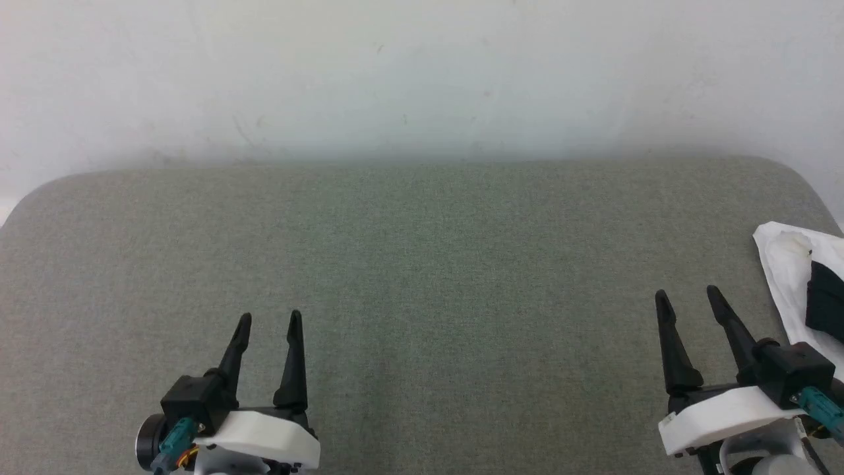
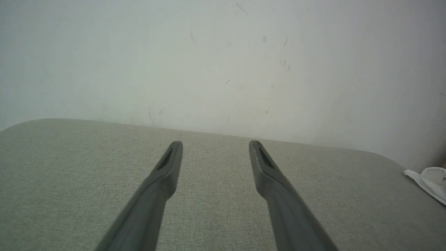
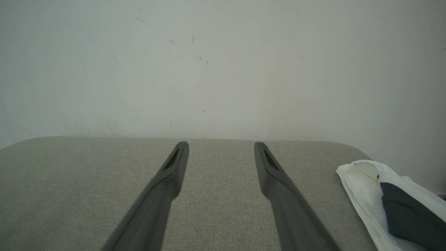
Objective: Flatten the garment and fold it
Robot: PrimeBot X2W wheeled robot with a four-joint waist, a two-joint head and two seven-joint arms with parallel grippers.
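Observation:
The garment (image 1: 791,284) is the dark cloth in a white lined container at the right edge of the grey-green cushioned surface (image 1: 422,277). It also appears in the right wrist view as the garment (image 3: 366,188) at lower right, and a small white corner of the container shows in the left wrist view. My right gripper (image 1: 689,300) stands open just left of it, not touching, with nothing between its fingers. My left gripper (image 1: 269,322) is open at lower left, far from the cloth.
A pale wall (image 1: 422,72) rises right behind the cushioned surface. The surface has rounded far corners, and its right edge runs under the container. Bare fabric stretches between the two grippers.

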